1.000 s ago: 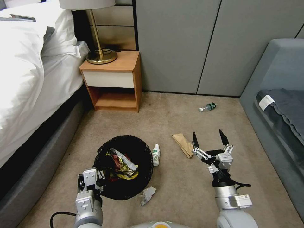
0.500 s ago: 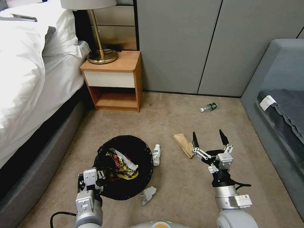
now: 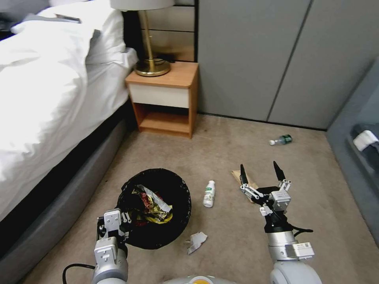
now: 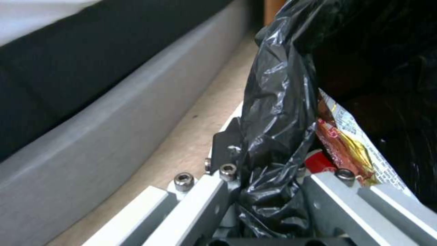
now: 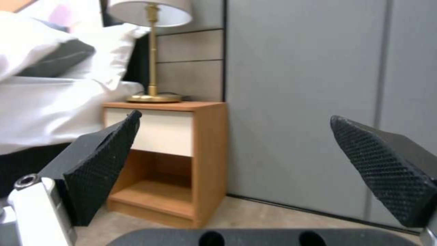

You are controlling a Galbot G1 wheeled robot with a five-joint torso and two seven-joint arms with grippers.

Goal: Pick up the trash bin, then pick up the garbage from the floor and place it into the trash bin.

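Note:
The trash bin (image 3: 178, 188), lined with a black bag, hangs low over the carpet with my left gripper (image 3: 117, 225) shut on its near rim. In the left wrist view the left gripper (image 4: 268, 160) pinches the crinkled black bag (image 4: 278, 102), and yellow and red wrappers (image 4: 350, 143) lie inside. Garbage on the floor: a white bottle (image 3: 209, 193) just right of the bin, a crumpled tissue (image 3: 196, 241), a brown paper bag (image 3: 236, 174) partly behind my right gripper (image 3: 260, 170), and a green bottle (image 3: 281, 139) near the wall. The right gripper (image 5: 236, 119) is open and holds nothing.
A bed (image 3: 51, 98) with white bedding runs along the left. A wooden nightstand (image 3: 166, 98) carrying a brass lamp (image 3: 152, 67) stands against the grey panelled wall. A grey sofa (image 3: 365, 157) edges the right side. Open carpet lies between them.
The whole head view has shifted to the right, so the camera has turned left. Both arms and the bin keep their places in the view.

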